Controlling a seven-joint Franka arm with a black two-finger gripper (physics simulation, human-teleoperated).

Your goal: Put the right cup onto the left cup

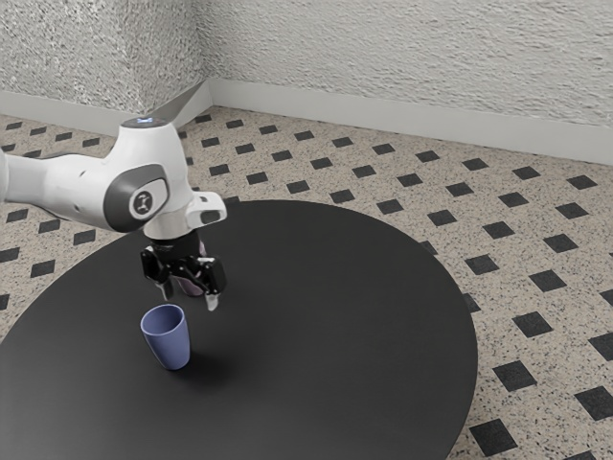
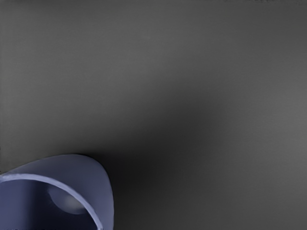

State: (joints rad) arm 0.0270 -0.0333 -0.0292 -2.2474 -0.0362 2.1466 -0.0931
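Observation:
My gripper (image 1: 189, 296) hangs over the table with its two fingers spread apart, behind and slightly above the blue cup in the exterior view. The blue cup (image 1: 170, 341) stands upright, nearer that camera than the hand, with its mouth up. A pinkish cup (image 1: 192, 285) is partly hidden behind the hand and fingers; whether it stands on the table I cannot tell. In the wrist view the blue cup (image 2: 91, 184) appears with its rim and part of its inside visible, cut off by the picture's edge.
The round black table (image 1: 326, 326) carries the cups, and its curved edge runs along the exterior view's right. Beyond it lie a speckled floor (image 1: 402, 244) with dark tiles and a pale textured wall (image 1: 412, 57).

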